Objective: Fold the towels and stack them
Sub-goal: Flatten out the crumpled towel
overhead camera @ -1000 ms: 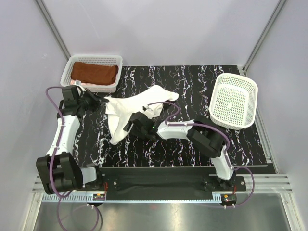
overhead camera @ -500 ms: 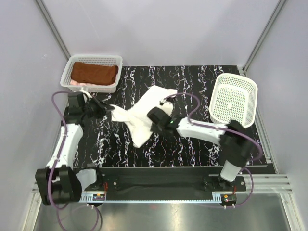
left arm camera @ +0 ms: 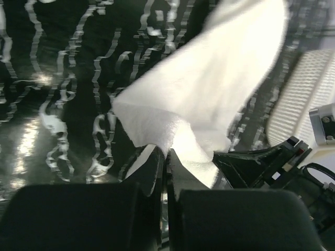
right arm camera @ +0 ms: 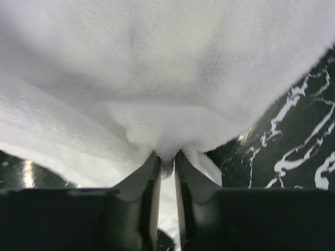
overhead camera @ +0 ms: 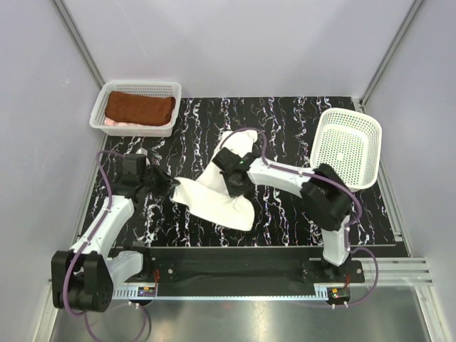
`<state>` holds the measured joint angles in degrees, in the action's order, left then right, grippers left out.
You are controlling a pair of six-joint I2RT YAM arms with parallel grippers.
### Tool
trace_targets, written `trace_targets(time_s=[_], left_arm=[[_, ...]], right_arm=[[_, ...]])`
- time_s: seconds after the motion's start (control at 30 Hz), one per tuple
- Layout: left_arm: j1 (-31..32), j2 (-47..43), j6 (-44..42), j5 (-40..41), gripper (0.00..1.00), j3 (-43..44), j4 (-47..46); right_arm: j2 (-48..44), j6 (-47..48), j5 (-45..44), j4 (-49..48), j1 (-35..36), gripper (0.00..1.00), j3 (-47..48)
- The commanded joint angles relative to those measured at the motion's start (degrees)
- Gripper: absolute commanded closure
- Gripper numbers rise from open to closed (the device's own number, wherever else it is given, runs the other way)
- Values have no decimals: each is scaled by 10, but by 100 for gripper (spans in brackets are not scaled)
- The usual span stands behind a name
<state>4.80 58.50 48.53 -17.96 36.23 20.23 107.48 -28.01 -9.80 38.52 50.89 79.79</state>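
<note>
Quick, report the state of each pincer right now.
The left pincer is shut, pinching a corner of the white towel.
The right pincer is closed on a bunched fold of the same towel.

Black marbled table [overhead camera: 285, 121] bears the white towel [overhead camera: 214, 199], left basket [overhead camera: 135, 130] and right basket [overhead camera: 347, 153].

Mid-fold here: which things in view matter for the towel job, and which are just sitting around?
Job: white towel, pinched by left gripper and right gripper.
Sitting around: brown towel; pink towel under it; basket holding those two; empty basket at right.
</note>
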Motion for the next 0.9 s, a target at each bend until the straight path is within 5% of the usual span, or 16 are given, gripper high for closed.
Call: trace_targets(time_s=[0.0,0.1,0.17,0.2,0.23,0.27,0.37,0.57,0.87], left_arm=[[-6,28,-27,51,100,8,-7],[-5,49,-51,72,100,9,5],[-6,59,-75,102,90,13,17],[-7,60,-84,124,84,16,30],[-7,61,-92,131,65,18,37],[-7,60,-100,137,57,20,41],[-5,53,-136,166,40,31,69],[14,18,-144,193,29,32,121],[31,-72,-94,206,24,-89,23]], right_arm=[[46,110,30,14,-9,73,75],[27,139,15,53,-9,52,101],[-22,140,15,62,-9,45,72],[-37,133,9,73,-9,42,63],[-46,119,1,87,-9,41,57],[-65,81,-6,102,-9,41,42],[-116,-4,32,98,-9,40,-37],[-221,-194,90,-9,-3,39,-229],[-290,-280,85,-124,14,38,-327]])
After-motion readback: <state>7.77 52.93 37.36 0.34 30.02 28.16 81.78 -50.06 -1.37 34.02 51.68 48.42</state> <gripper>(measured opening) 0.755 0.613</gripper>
